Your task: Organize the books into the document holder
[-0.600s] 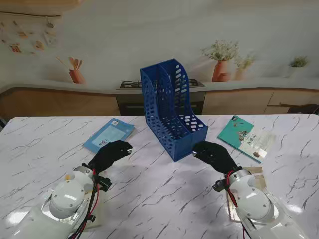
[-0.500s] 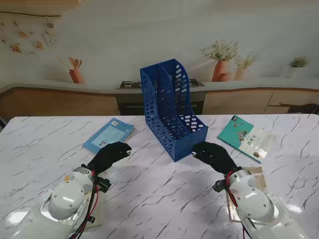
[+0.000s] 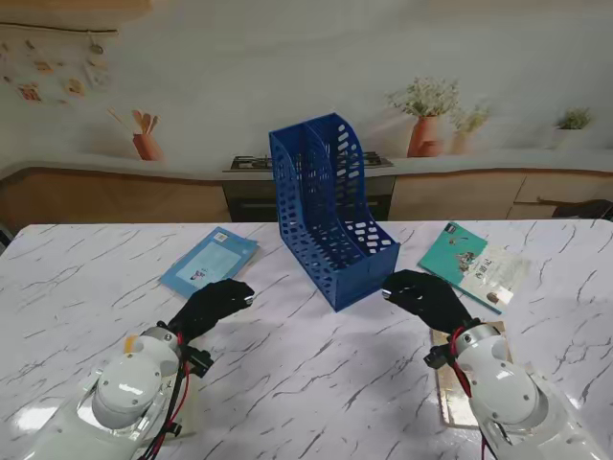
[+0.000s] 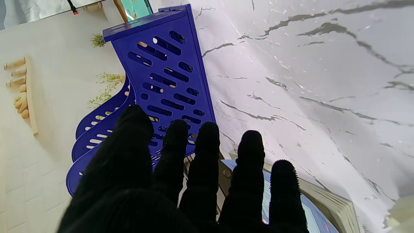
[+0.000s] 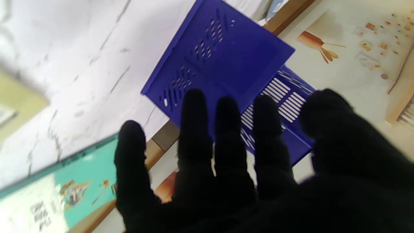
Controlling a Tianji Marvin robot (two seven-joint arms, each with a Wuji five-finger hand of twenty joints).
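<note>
The left hand (image 3: 215, 304) is hovering with its fingers spread and nothing in its grasp, sitting just nearer the robot than the blue book (image 3: 210, 260) that is lying flat on the marble table (image 3: 306, 383). That placement is likely putting it in reach of the book's near edge, which the left wrist view is showing behind and beside the outer fingers. The right hand (image 3: 421, 295) is likewise spread and holding nothing, poised between the document holder (image 3: 330, 213) and the teal book (image 3: 474, 265), which is lying flat to the holder's right. Each hand seems to be stationed beside its own book, with the holder between them so either arm can feed it.

The document holder is standing upright at the table's middle, angled so its open front is facing the robot and a little to its right. It is showing two compartments split by a divider, and both are appearing empty. Neither book is yet lifted, so the sorting looks to be barely begun.
</note>
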